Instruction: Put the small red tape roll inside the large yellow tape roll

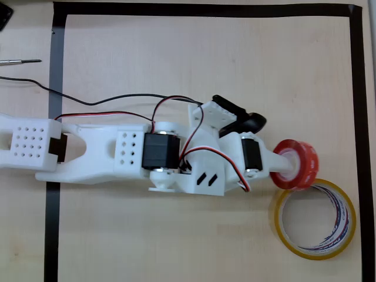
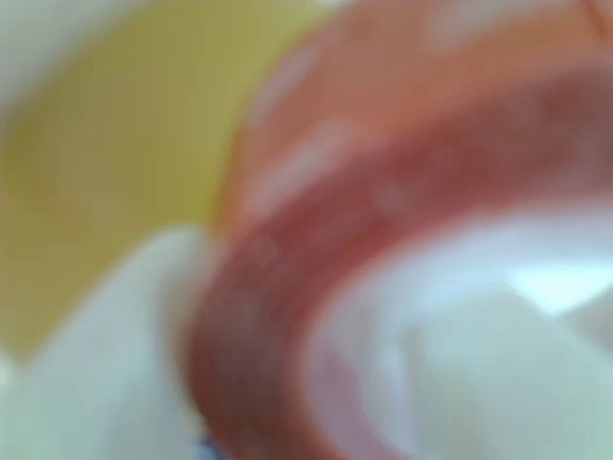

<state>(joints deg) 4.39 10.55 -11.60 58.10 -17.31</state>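
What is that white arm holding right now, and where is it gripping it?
The gripper holds the small red tape roll by its wall: one white finger goes through the hole. The roll overlaps the rim of the yellow tape roll.

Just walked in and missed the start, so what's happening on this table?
A white robot arm is holding the red tape roll in its gripper, one finger through the roll's hole. The roll is tilted up, at the upper-left rim of the yellow tape roll, which lies flat on the table. It isn't inside yet.
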